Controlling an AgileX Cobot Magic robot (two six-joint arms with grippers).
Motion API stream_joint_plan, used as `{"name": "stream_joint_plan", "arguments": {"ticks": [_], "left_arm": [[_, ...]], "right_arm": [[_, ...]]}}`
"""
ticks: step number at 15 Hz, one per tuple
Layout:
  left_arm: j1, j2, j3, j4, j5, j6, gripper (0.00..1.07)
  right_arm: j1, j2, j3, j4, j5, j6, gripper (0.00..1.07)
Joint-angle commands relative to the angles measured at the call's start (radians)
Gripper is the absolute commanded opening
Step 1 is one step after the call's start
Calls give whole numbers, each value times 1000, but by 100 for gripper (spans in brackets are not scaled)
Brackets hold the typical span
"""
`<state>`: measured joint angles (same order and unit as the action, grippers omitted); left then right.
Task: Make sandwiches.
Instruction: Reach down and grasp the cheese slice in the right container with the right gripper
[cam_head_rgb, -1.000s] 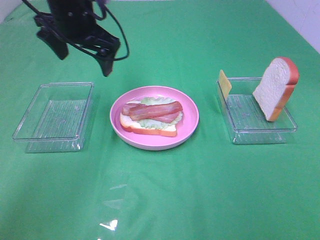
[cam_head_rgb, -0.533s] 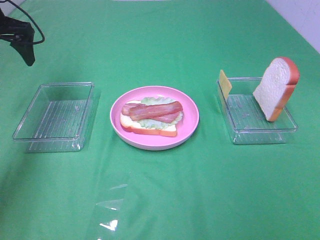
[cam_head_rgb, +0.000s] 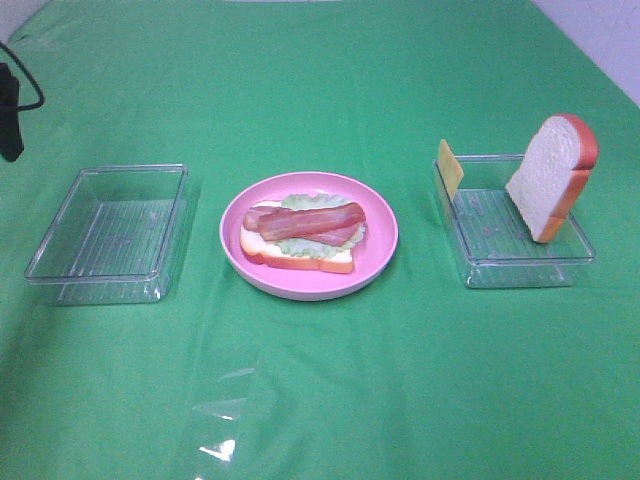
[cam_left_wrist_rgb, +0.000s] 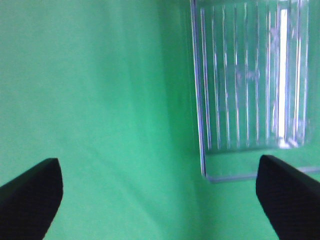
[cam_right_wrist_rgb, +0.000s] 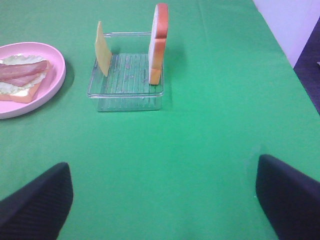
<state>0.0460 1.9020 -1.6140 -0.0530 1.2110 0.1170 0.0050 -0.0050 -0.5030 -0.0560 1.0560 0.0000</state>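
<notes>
A flat white bread slice with an orange-brown crust lies in the middle of the round pink plate. It is topped with ruffled pale green lettuce and glossy red-brown bacon strips laid lengthwise. To the plate's right, well apart from it, stands a rectangular clear tray with a ribbed floor. A thin yellow cheese square leans on edge at the tray end nearer the plate. A thick second bread slice stands tilted at the far end. To the plate's left sits the other clear tray, ribbed alike. All rest on a smooth green cloth. The left gripper hangs beyond that left tray, its dark fingers spread wide with nothing between them. The right gripper, fingers likewise wide apart, is over bare cloth well away from the plate.
</notes>
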Motion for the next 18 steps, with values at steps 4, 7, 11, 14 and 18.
{"name": "stream_joint_plan", "arguments": {"ticks": [4,7,11,14,18], "left_arm": [[-4,-498,533,-7,34,36,97],[-4,-839,705,-8,-34,37,97],[-4,-1418,910,7,-151,39,97],[-4,-1676,1023,7,-200,38,97],[-4,-1863,1097,4,-186,36,97]], "right_arm": [[-7,-21,3,1,-7,0,96],[-7,-21,3,1,-7,0,96],[-7,-21,3,-7,-7,0,96],[-7,-21,3,-9,-7,0,96],[-7,-17,3,-9,-7,0,96]]}}
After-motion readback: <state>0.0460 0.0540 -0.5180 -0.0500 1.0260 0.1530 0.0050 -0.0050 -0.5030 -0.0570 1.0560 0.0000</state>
